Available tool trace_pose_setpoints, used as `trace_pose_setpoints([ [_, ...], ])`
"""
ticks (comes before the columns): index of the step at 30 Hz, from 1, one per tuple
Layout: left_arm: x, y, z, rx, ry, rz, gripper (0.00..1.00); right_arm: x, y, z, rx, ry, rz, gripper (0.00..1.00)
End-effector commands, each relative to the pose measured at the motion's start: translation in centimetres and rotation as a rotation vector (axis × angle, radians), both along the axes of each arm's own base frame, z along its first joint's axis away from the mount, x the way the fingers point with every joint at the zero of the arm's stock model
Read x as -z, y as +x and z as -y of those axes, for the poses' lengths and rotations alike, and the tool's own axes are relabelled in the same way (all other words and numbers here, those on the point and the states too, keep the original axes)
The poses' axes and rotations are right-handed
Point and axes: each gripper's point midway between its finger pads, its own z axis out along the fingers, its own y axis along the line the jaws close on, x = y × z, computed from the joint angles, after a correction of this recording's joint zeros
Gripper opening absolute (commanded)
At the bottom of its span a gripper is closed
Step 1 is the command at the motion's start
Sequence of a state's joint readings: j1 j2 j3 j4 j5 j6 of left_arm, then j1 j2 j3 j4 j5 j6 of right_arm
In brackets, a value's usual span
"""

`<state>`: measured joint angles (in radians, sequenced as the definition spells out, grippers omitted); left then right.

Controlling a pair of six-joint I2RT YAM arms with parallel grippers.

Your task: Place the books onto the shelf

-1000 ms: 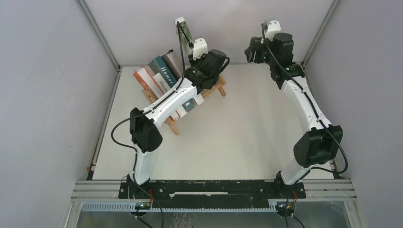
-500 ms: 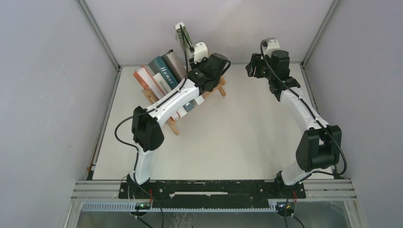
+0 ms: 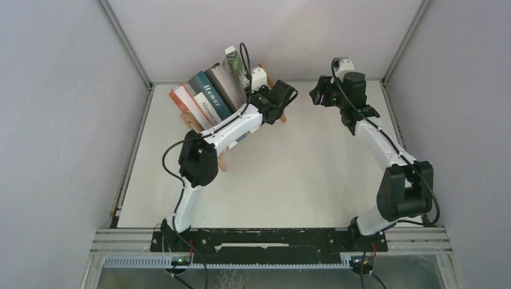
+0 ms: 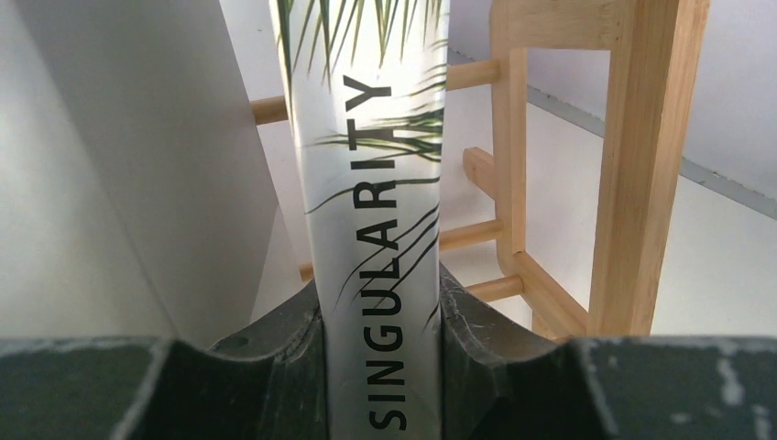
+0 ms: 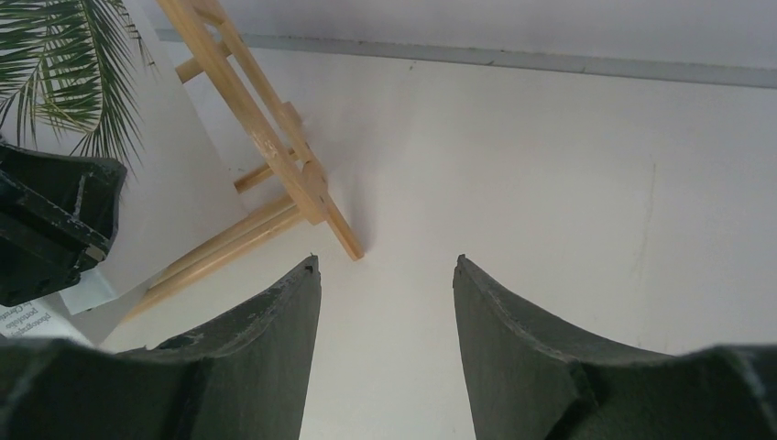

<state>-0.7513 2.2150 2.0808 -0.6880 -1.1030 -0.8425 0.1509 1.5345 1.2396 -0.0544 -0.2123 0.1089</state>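
My left gripper (image 4: pixel 380 307) is shut on the spine of the white palm-leaf book (image 4: pixel 376 183), lettered "SINGULARITY". It holds that book upright in the light-wood shelf (image 4: pixel 632 165), between the plain grey-white book (image 4: pixel 137 165) and the ladder-like end frame. From above, the palm-leaf book (image 3: pixel 235 62) stands at the right end of a leaning row: grey-white (image 3: pixel 220 82), teal "Humor" (image 3: pixel 210 94), white (image 3: pixel 200 106), orange-red (image 3: pixel 179 97). The left gripper (image 3: pixel 252 89) reaches in over the shelf (image 3: pixel 220 161). My right gripper (image 5: pixel 385 266) hangs open and empty above the table, just right of the shelf's end frame (image 5: pixel 261 137).
The right gripper (image 3: pixel 317 94) hovers near the back wall, a short gap from the left wrist. The enclosure's grey walls and metal corner posts (image 3: pixel 126 45) close in behind the shelf. The white tabletop (image 3: pixel 301 174) spreads in front of it.
The left gripper has brought the palm-leaf book down from above the shelf into the row beside the grey-white book. The right gripper has dropped lower and stayed open.
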Motion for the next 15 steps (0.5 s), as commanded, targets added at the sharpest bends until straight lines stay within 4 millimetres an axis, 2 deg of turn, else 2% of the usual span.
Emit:
trace_pose_setpoints([
  [1,-3.9,0.5,-0.2,-0.082,-0.044,0.139,0.03,-3.5,-0.2,-0.2,-0.011,0.052,0.106,0.62],
  [11,-1.7,0.2,-0.6,-0.113,-0.013,0.137,0.05,-1.5,-0.4,-0.4,-0.023,0.072,0.075,0.62],
  [15,-0.7,-0.3,-0.9,-0.119,-0.018,0.129,0.14,-1.2,-0.3,-0.6,-0.028,0.075,0.067,0.62],
])
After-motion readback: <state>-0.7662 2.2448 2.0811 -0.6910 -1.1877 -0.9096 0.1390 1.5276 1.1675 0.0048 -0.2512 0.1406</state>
